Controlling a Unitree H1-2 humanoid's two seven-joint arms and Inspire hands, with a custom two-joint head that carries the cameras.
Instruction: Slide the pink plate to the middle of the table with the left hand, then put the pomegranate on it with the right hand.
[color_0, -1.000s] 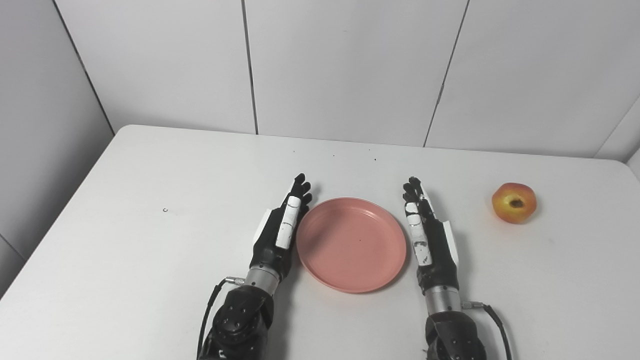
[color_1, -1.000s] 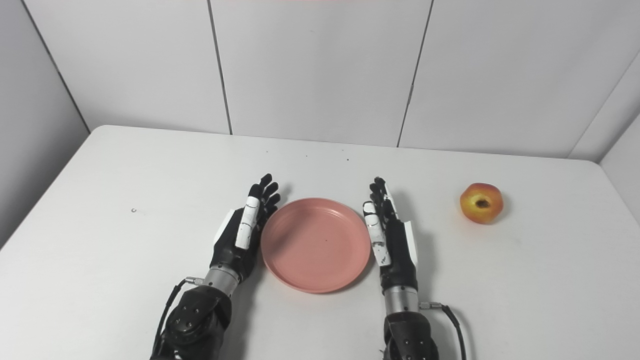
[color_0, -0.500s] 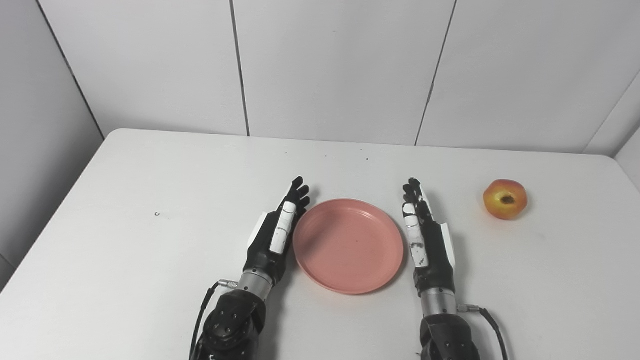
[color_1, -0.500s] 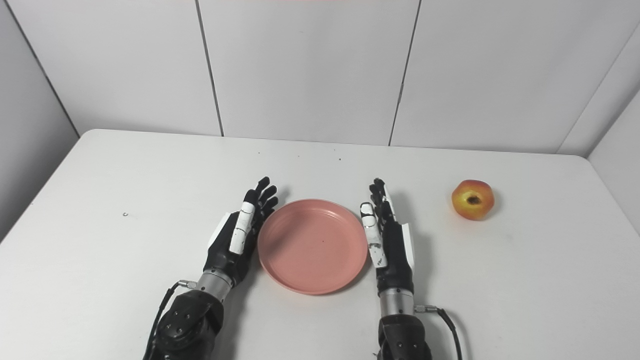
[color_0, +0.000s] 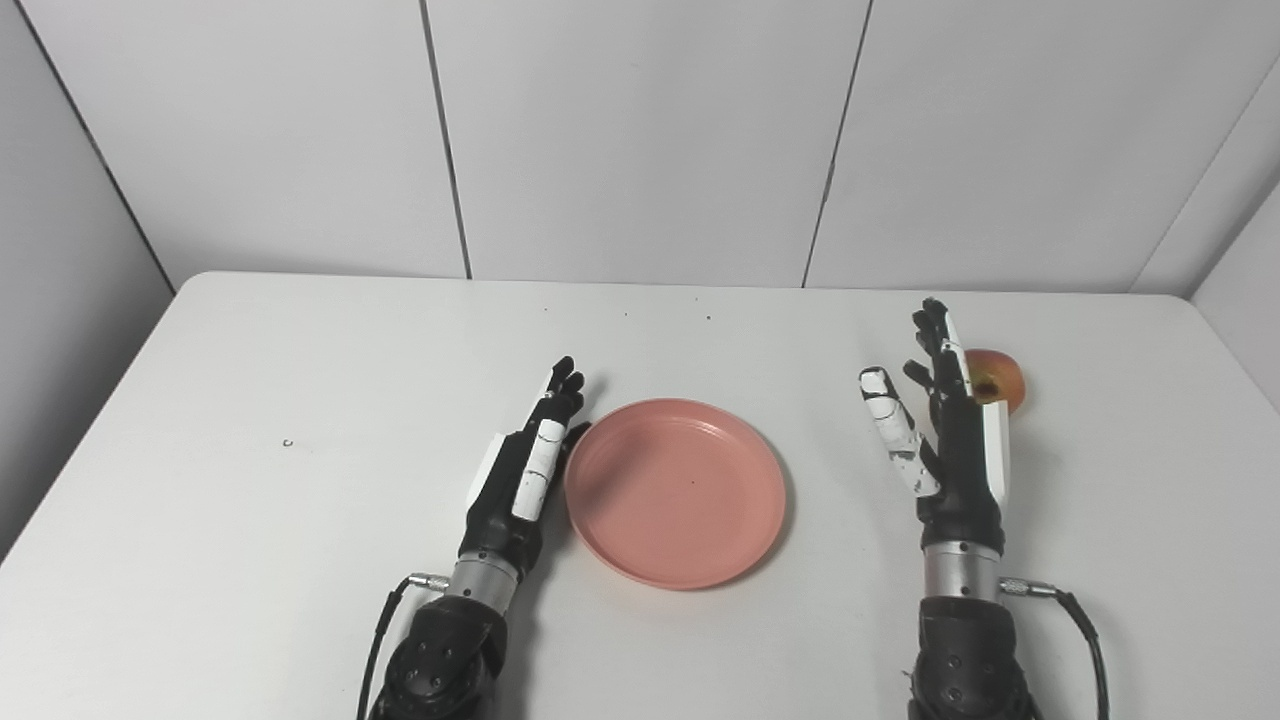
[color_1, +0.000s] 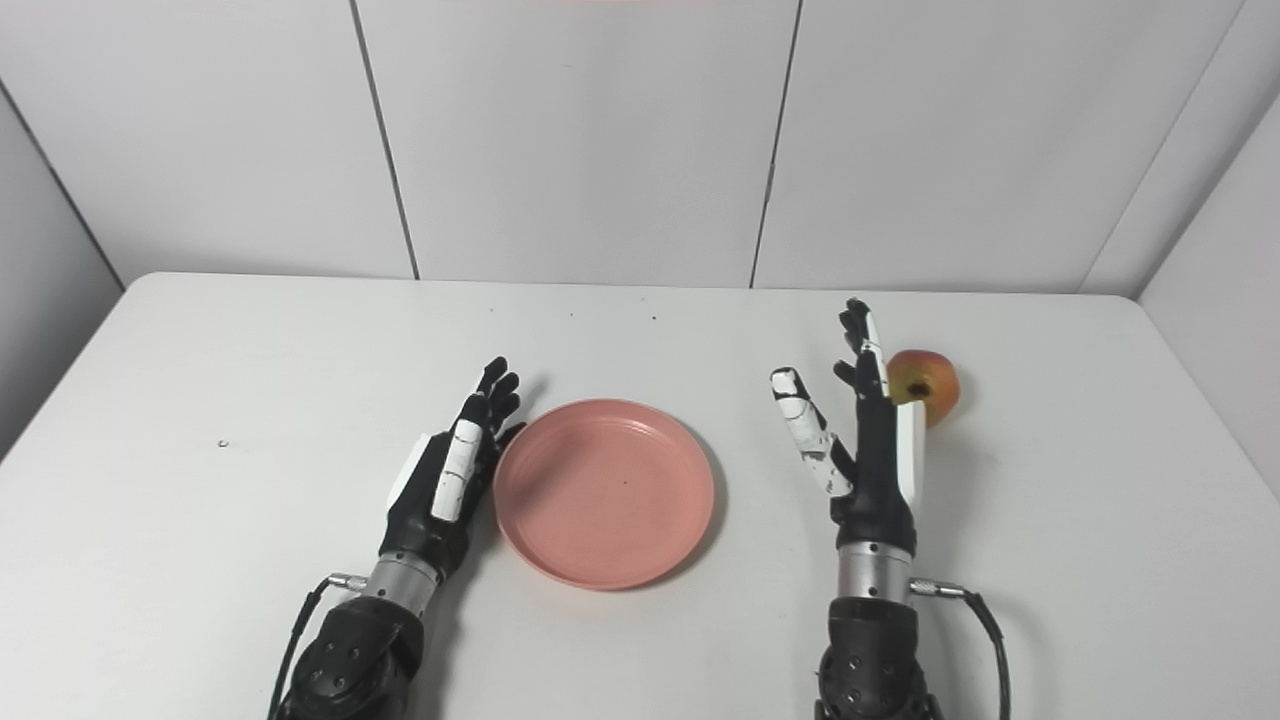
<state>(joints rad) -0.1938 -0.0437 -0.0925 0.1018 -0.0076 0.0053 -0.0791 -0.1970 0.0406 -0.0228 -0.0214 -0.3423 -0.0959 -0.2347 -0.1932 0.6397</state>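
Observation:
The pink plate (color_0: 675, 490) lies empty near the middle of the white table (color_0: 250, 520). My left hand (color_0: 525, 470) rests open on the table, its edge against the plate's left rim. My right hand (color_0: 945, 430) is open and raised, fingers spread, between the plate and the pomegranate (color_0: 995, 375). The pomegranate is red and yellow; it sits on the table at the right, partly hidden behind the right hand's fingers. It also shows in the right eye view (color_1: 925, 385).
The table's back edge meets a white panelled wall (color_0: 640, 140). A tiny speck (color_0: 288, 443) lies on the table at the left. Side walls close in on both sides.
My right hand has lifted from the plate's right rim and moved right and back toward the pomegranate, thumb spread. The camera has shifted. The left hand stays by the plate.

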